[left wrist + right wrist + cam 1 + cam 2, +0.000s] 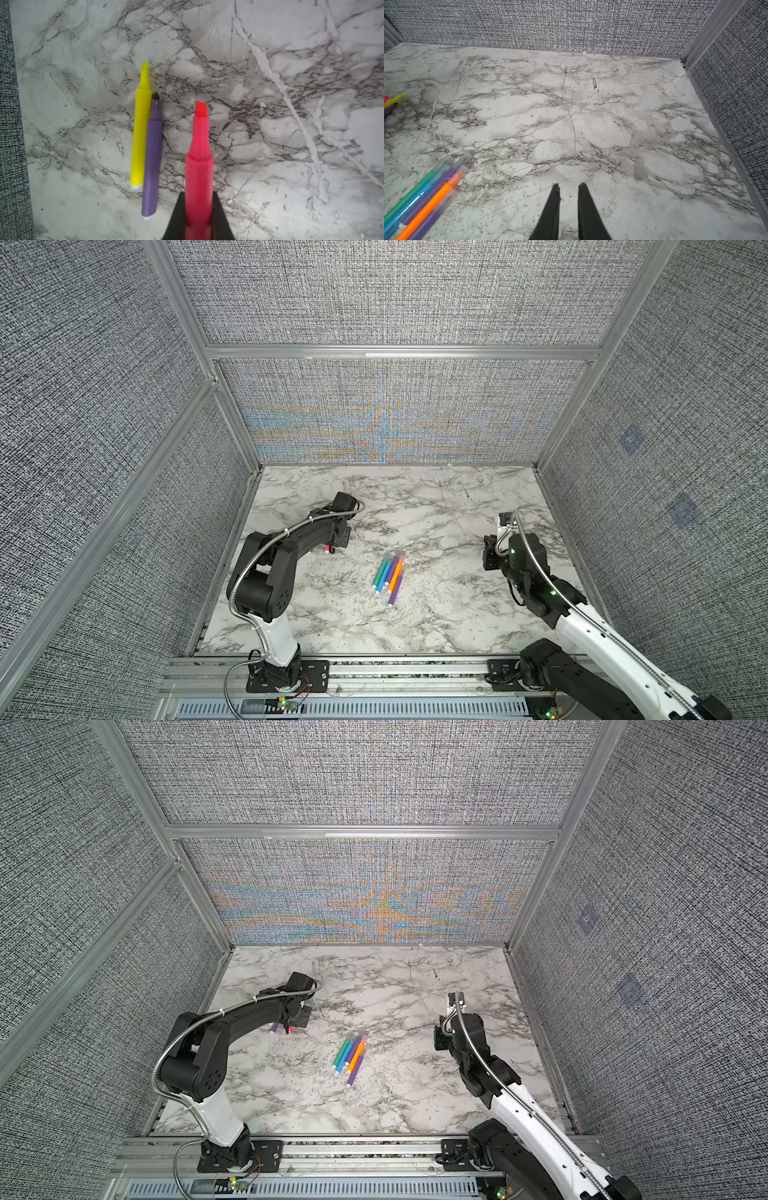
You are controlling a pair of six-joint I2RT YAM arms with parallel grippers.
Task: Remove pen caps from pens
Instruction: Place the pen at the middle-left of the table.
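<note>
**Clerk:** Entry one, left side?

**Checker:** Lying flat on the table: yellow pen [141,133] and purple pen [152,164]. Their barrels touch and their long axes are parallel. Both bare tips point one way, white butts the other.

**Clerk:** Next along?

**Checker:** One red-pink pen [199,158], just beside that pair but apart from it, on the same heading. Its chisel tip is bare. The left gripper [198,197] is clamped on its barrel.

**Clerk:** Centre?

**Checker:** One bundle of five pens [388,576], side by side: green, blue, purple, orange, purple. Their long axes are slanted, with white butts toward the near edge and the other ends toward the back wall, leaning right. The clear caps [465,158] are still on.

**Clerk:** Right side?

**Checker:** The right gripper [569,187] has its fingers drawn close over bare marble, with nothing seen between them. Beyond it lie two loose caps [639,167], near each other but not touching, well apart from the bundle.

**Clerk:** Surface and room?

**Checker:** The table [436,614] has a white marble pattern with grey veins, scuffed. The wall panels [395,294] are grey woven fabric on three sides, set in an aluminium frame [399,352].
</note>
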